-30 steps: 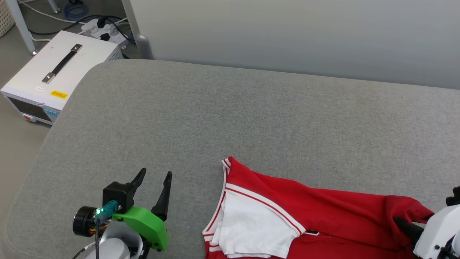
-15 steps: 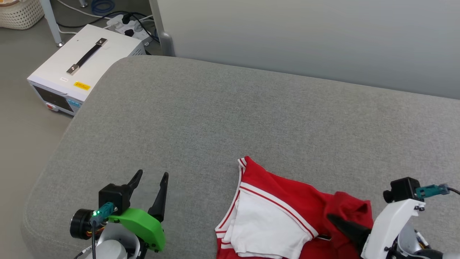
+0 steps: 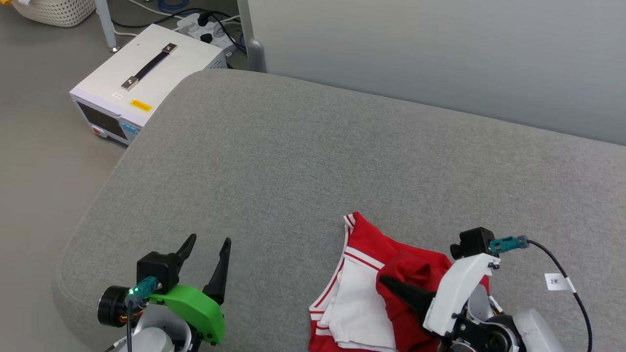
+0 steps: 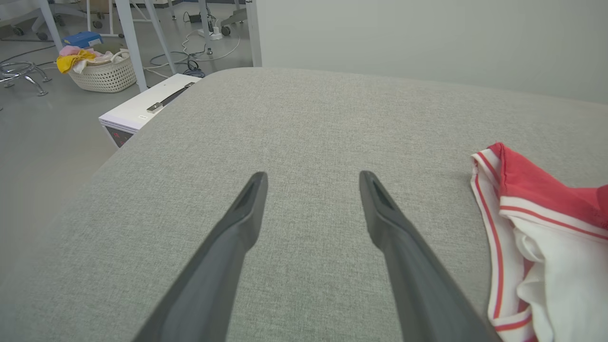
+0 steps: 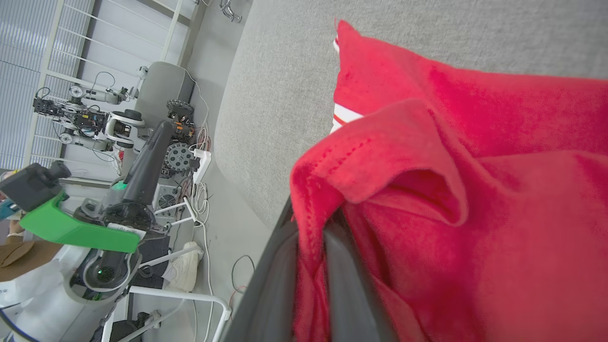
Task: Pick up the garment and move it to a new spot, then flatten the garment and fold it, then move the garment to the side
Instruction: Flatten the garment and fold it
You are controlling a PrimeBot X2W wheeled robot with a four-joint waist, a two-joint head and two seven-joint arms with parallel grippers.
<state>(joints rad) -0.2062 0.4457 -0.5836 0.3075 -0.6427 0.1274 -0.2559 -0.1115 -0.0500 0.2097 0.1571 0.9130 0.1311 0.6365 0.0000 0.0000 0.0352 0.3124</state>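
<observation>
The garment [image 3: 374,240], red with a white sleeve and striped trim, lies bunched at the near edge of the grey cushion [image 3: 313,156]. My right gripper [image 3: 391,286] is shut on a fold of its red cloth, which is doubled back over the white sleeve. In the right wrist view the red fabric [image 5: 427,190] is pinched between the right gripper's [image 5: 311,225] dark fingers. My left gripper [image 3: 208,247] is held open above the cushion to the left of the garment, with nothing between its fingers. From the left wrist, the left gripper [image 4: 313,180] points across bare cushion, with the garment [image 4: 536,204] at the right.
A white box with a black handle [image 3: 146,73] sits on the floor beyond the cushion's left corner, by power strips and cables. A woven basket [image 4: 102,73] stands farther left. A grey wall panel [image 3: 440,49] runs behind the cushion. The cushion's left edge drops to the floor.
My right gripper has carried the held red cloth leftward over the garment, toward the white sleeve. The head view has shifted too. The left gripper has stayed open but moved a little away from the garment.
</observation>
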